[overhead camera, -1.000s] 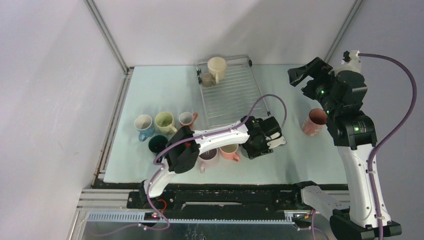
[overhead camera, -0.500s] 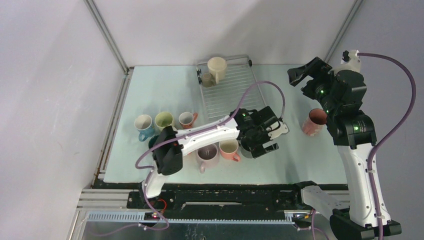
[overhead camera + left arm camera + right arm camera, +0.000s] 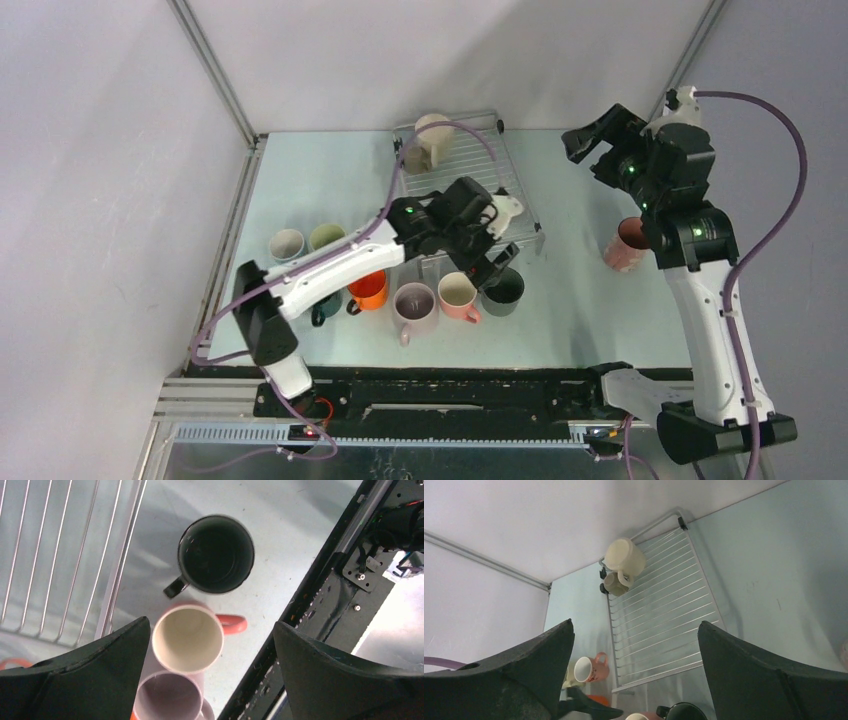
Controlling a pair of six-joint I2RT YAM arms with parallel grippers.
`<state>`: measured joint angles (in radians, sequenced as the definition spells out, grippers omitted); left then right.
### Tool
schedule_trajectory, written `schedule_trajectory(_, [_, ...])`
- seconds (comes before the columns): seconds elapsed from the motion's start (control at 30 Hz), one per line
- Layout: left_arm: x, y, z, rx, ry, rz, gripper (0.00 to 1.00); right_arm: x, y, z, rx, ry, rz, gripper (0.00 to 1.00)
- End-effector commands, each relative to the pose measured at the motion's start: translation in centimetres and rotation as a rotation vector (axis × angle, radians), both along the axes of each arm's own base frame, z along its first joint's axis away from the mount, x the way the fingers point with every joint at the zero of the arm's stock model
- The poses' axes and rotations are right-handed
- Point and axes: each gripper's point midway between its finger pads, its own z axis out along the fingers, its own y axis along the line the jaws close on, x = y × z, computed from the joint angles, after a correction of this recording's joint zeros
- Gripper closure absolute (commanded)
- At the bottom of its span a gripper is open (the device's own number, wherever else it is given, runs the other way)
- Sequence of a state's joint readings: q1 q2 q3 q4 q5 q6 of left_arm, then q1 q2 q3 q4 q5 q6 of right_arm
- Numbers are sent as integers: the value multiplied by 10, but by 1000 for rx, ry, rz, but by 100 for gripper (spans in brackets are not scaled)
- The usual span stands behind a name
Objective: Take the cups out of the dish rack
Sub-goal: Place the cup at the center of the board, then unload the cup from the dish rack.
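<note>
- Over the near edge of the dish rack [image 3: 470,180], in the top view, the left end effector [image 3: 495,240] hangs with its fingers spread wide and nothing between them. One dark finger overlaps the rim of the black cup [image 3: 503,290] from this angle.
- Right end effector [image 3: 590,148]: raised above the worktop [image 3: 300,170] to the right of the rack, fingers wide apart, holding nothing.
- Cups in the rack: two, both in its far left corner, a cream cup [image 3: 432,138] and a small brown cup [image 3: 413,160] just beside it.
- Cups seen on the worktop: eight.
  - Left of the rack stand a light blue cup [image 3: 287,243] and a pale green cup [image 3: 325,236].
  - Nearer the arms are an orange cup [image 3: 369,288], a dark teal cup [image 3: 325,308] partly under the left arm, a mauve cup [image 3: 414,300], a salmon cup [image 3: 458,293] and the black one.
  - A speckled pink cup [image 3: 628,245] stands alone beside the right arm.
- Left wrist view: both fingers frame the picture, wide and empty, well clear of everything below. Three upright cups lie under them in a line by the rack's corner: black, salmon, mauve. A sliver of orange shows at the left edge.
- Right wrist view: fingers wide, nothing held. The rack shows beyond them with its two cups in the far corner, the cream one tilted over the brown one. Left of the rack stands one more, a small pink cup [image 3: 589,669], which the left arm hides from above.
</note>
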<state>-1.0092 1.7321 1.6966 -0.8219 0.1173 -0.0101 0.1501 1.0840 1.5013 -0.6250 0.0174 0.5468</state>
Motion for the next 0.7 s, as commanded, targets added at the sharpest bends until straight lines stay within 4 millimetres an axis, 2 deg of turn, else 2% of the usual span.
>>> schedule_trajectory(0.0, [7, 25, 40, -187, 15, 116, 0, 13, 14, 15, -7, -46, 55, 0])
schedule_trajectory(0.07, [12, 43, 50, -240, 13, 176, 0, 21, 22, 9, -26, -29, 71, 0])
schedule_trajectory(0.23, [32, 91, 53, -324, 2, 332, 0, 44, 49, -12, -78, 9, 98, 0])
schedule_trajectory(0.37, [49, 132, 52, -396, -5, 452, 0, 68, 85, -32, -129, 40, 150, 0])
schedule_trajectory(0.53, [56, 167, 45, -468, -3, 549, 0, 103, 131, -49, -187, 48, 213, 0])
schedule_trajectory(0.67, [63, 193, 40, -485, -15, 629, 0, 134, 168, -71, -234, 57, 269, 0])
